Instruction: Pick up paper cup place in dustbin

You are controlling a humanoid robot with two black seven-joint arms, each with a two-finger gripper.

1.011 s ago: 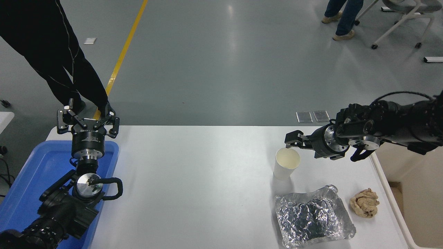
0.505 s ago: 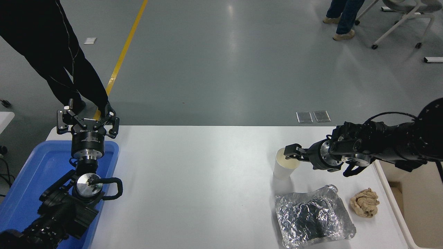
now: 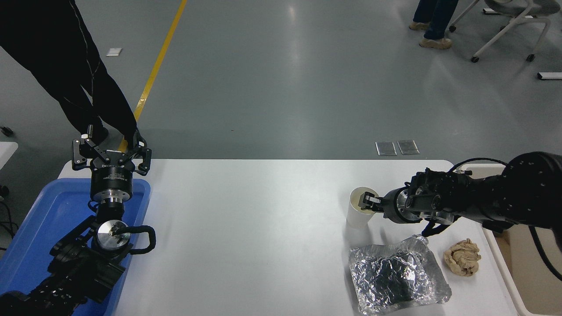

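Observation:
The white paper cup (image 3: 356, 216) stands upright on the white table (image 3: 246, 228), right of the middle. My right gripper (image 3: 367, 202) comes in from the right, pointing steeply down, and its tip is at the cup's right rim, reaching over the cream inside. I cannot see how it stands on the rim. The beige dustbin (image 3: 506, 268) sits off the table's right edge, partly behind my right arm and cut by the picture's edge. My left gripper (image 3: 111, 147) is parked open and empty over the far end of the blue tray (image 3: 39, 228).
A crumpled foil sheet (image 3: 397, 274) lies just in front of the cup. A crumpled brown paper ball (image 3: 462, 256) lies to its right, near the bin. A person in black (image 3: 66, 57) stands at the far left, and another person's feet (image 3: 432, 41) show at the top right.
My right gripper has come straight down, from above the cup's rim to the cup's right rim. The cup has stayed put. The left arm has not moved.

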